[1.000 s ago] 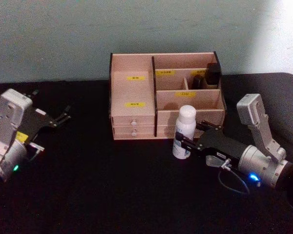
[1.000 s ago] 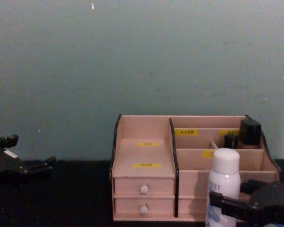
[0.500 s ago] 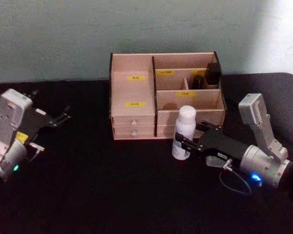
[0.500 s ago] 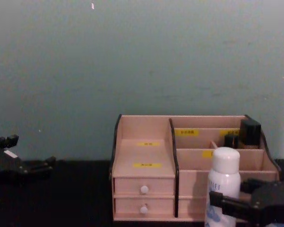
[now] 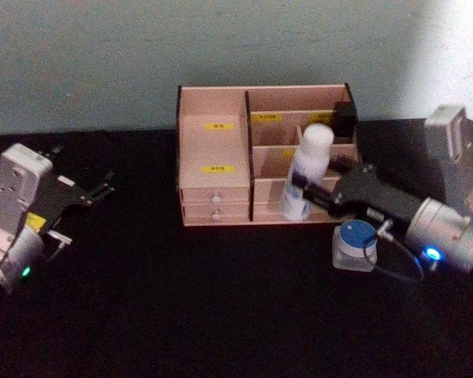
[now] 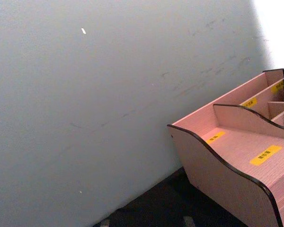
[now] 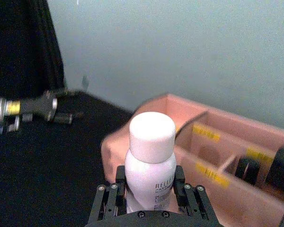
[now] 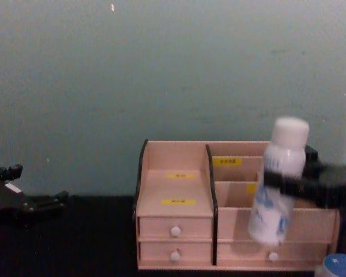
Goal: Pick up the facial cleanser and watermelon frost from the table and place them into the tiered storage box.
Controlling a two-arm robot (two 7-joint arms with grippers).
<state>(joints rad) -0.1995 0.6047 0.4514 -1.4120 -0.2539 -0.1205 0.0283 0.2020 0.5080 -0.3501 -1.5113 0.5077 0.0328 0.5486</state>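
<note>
Head view: our right gripper (image 5: pixel 301 193), clamped on the cleanser (image 5: pixel 314 153), holds it raised before the box (image 5: pixel 213 98); jar (image 5: pixel 355 240) waits front-right of box; left gripper (image 5: pixel 102 187) parked left, parted.

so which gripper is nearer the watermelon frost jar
Right. The right gripper, jaws shut on the facial cleanser, is just behind and above the watermelon frost; the left gripper sits far off to its left.
</note>
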